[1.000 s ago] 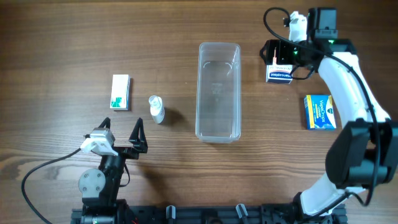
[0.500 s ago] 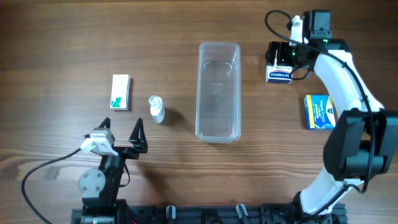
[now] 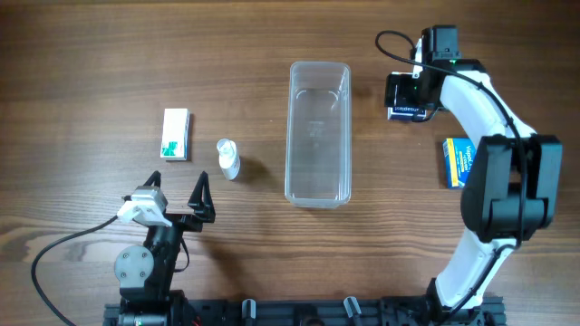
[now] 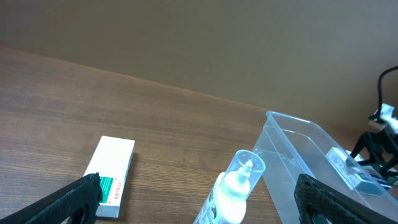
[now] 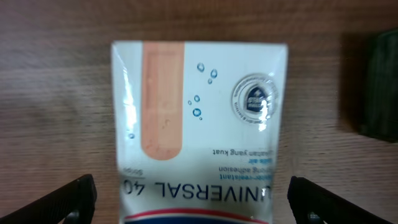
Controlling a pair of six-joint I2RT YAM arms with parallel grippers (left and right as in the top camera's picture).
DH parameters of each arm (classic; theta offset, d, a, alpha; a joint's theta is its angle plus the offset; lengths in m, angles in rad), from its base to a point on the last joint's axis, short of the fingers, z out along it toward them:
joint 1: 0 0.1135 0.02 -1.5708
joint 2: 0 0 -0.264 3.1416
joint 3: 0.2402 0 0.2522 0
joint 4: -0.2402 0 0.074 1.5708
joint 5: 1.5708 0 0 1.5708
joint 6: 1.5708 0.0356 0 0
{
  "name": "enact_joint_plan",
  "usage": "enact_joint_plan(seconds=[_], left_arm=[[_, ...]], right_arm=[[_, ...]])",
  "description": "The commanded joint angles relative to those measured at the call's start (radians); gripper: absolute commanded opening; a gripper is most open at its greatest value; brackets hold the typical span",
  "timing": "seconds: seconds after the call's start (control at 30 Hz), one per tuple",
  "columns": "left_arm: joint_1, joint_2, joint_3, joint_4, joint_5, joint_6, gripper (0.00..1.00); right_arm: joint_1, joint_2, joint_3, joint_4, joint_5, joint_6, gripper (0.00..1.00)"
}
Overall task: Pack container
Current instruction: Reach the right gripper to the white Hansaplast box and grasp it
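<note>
Pick step: my right gripper (image 3: 407, 92) over plaster box (image 5: 199, 124), beside container (image 3: 318, 132), fingers spread astride box. Next I must lower, clench. Left gripper (image 3: 172, 201) fingers released, holding nothing.

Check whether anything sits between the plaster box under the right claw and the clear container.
Nothing visible does. The plaster box lies on the table just right of the container's far end, with only bare wood between them. The right claw is open astride the box, and the container looks empty.
</note>
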Motion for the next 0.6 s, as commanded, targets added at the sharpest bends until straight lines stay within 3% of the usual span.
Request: enact_joint_plan(seconds=[0.0,0.33,0.4,0.47,0.57], left_arm=[[0.005,-0.007,-0.006,-0.001,0.008,0.023,1.0],[0.005,-0.007,-0.006,-0.001,0.008,0.023,1.0],[0.005,-0.007,-0.006,-0.001,0.008,0.023,1.0],[0.005,-0.007,-0.006,-0.001,0.008,0.023,1.0],[0.005,-0.007,-0.006,-0.001,0.008,0.023,1.0]], right_arm=[[0.005,0.062,0.008,0.007,0.022,0.018,1.0],[0.005,0.095,0.008,0.028,0.047,0.019,1.0],[0.005,0.094,0.008,0.029,0.047,0.019,0.93],[0.005,0.094,0.008,0.028,0.047,0.021,0.79],[0.006,0.092,0.013,0.028,0.042,0.023,0.75]])
